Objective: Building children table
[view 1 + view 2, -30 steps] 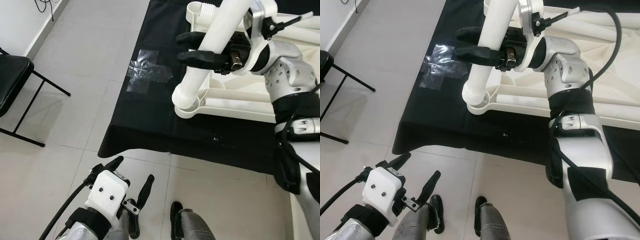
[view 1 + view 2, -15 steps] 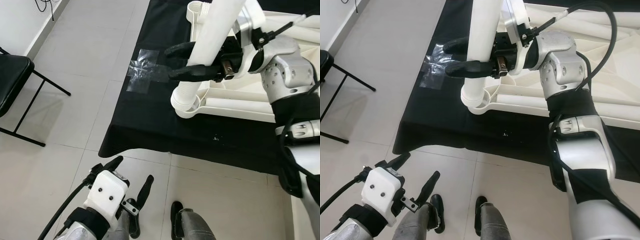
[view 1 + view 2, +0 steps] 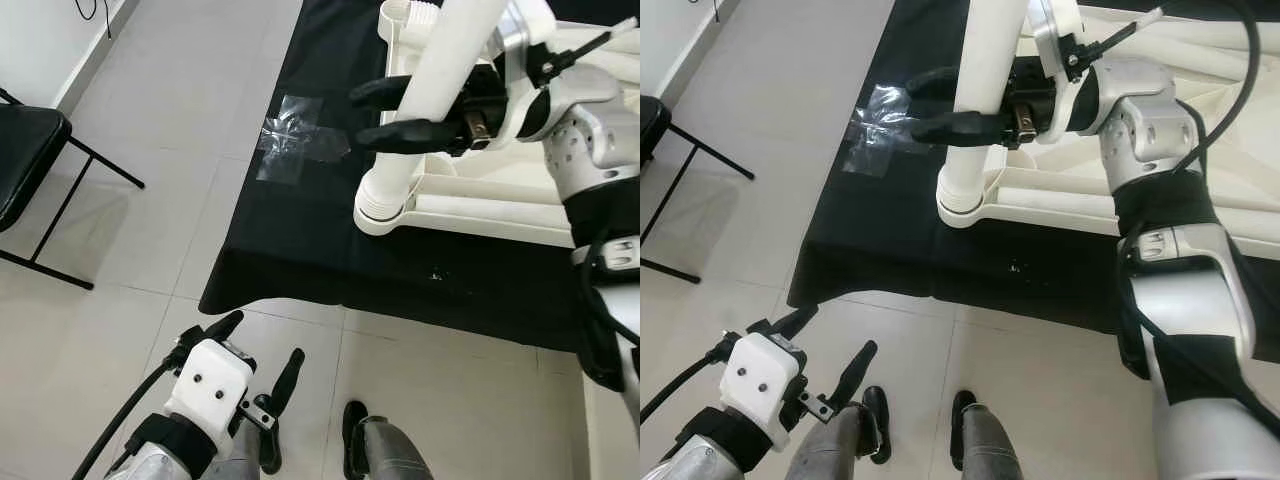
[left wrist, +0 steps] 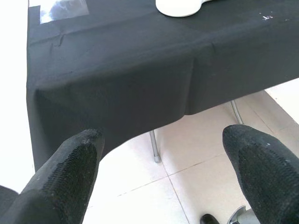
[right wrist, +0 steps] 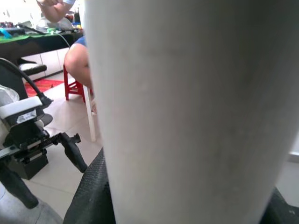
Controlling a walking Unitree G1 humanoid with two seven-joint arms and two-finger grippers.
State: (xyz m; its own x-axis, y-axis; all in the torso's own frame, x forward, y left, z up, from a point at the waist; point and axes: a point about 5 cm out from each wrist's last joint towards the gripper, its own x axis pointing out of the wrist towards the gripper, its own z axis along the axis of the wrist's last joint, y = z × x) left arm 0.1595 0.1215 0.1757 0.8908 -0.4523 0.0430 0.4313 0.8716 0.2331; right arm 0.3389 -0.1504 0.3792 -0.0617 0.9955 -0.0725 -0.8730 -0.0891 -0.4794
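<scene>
A thick white table leg (image 3: 440, 75) stands nearly upright. Its lower end (image 3: 385, 195) sits in the corner socket of the upturned white tabletop (image 3: 500, 170), which lies on the black-clothed table (image 3: 290, 240). My right gripper (image 3: 402, 113) is shut on the leg at mid height, one black finger on each side. In the right wrist view the leg (image 5: 187, 107) blocks nearly everything. My left gripper (image 3: 256, 350) hangs low over the floor in front of the table edge, open with nothing between its fingers (image 4: 70, 163).
A patch of clear tape (image 3: 295, 150) is stuck on the cloth's left part. A black chair (image 3: 25, 160) stands on the tiled floor at the left. My feet (image 3: 355, 430) are close to the table's front edge. A seated person (image 5: 77, 60) shows in the background.
The right gripper has shifted the leg slightly right and straighter. The threaded end that showed above the socket has sunk into it. The left arm has hardly moved.
</scene>
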